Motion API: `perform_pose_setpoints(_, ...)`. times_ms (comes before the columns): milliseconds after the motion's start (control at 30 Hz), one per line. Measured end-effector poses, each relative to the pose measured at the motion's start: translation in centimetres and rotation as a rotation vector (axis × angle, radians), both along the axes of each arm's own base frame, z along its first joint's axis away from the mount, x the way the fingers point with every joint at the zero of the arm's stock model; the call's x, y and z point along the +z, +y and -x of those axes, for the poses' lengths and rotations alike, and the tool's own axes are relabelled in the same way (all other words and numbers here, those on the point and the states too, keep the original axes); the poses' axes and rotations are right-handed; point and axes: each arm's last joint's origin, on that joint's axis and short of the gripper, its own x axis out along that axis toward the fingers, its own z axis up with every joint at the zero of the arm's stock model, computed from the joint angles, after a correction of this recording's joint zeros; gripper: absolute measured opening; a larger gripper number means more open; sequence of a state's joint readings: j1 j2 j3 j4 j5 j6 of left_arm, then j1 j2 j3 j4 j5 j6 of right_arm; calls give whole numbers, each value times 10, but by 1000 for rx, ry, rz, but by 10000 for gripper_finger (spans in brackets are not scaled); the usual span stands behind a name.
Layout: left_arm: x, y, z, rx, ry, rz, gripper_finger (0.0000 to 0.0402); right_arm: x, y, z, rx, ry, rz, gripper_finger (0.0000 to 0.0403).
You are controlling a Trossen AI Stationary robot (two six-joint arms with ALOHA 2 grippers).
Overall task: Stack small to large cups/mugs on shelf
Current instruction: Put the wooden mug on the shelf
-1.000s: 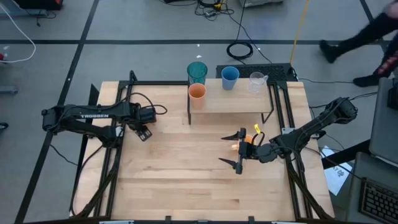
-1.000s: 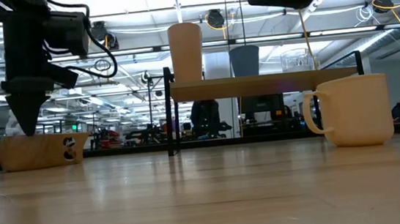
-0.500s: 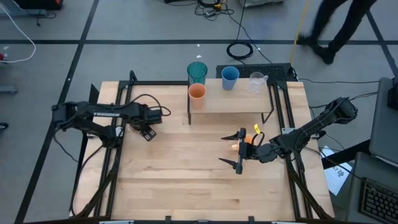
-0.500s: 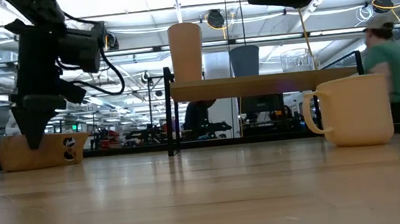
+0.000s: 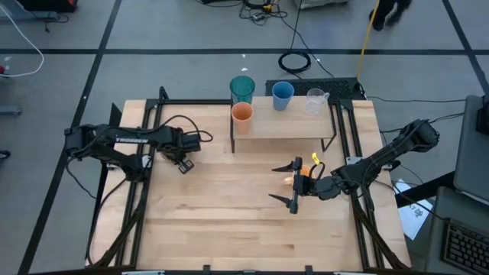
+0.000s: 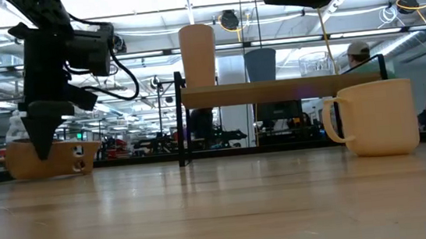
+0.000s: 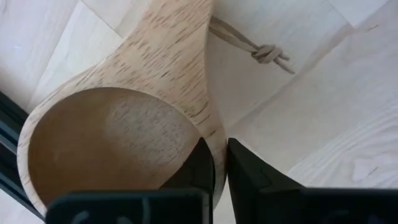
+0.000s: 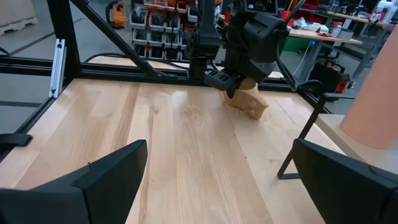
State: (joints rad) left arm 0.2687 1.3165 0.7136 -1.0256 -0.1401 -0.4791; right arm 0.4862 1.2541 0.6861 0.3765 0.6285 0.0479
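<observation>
From above, my left gripper (image 5: 183, 163) sits at the left side of the table (image 5: 221, 229), pointing down over the brown wooden mug, which my own arm hides almost wholly here. My right gripper (image 5: 294, 186) hovers right of centre with its fingers spread wide, empty, and the orange handled mug (image 5: 292, 181) lies just beside it, partly under it. On the shelf (image 5: 286, 126) the orange cup (image 5: 242, 114) stands at the left end, with the blue cup (image 5: 282, 95) and the clear handled cup (image 5: 315, 100) toward the far edge; the teal tumbler (image 5: 242, 88) stands just behind the orange cup, and I cannot tell whether it is on the shelf or behind it.

The level view adds what the overhead one hides: the brown wooden mug (image 6: 44, 158) sits low at the left, and my left gripper (image 6: 43, 144) comes down into it from above. The orange handled mug (image 6: 377, 117) stands upright on the table at the right, handle to the picture's left. The teal tumbler is not to be made out here.

My left wrist view alone shows the grip: one finger (image 7: 199, 168) is inside the wooden mug's (image 7: 124, 124) bowl and the other outside, pinched shut on the rim beside the handle, where a knotted cord (image 7: 261, 51) lies on the table.

My right wrist view looks across the table at my left gripper (image 8: 233, 84) on the wooden mug (image 8: 249, 99).
</observation>
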Motion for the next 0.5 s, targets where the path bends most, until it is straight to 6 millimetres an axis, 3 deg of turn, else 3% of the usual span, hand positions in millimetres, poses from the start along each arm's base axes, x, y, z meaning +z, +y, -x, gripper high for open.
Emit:
perform_pose_setpoints(200, 9, -5, 2, -29, 38, 17, 31, 0, 0, 0, 0, 3, 2, 391)
perform_pose_setpoints(500, 76, -23, -7, -196, -91, 48, 21, 0, 0, 0, 0, 1, 1, 391)
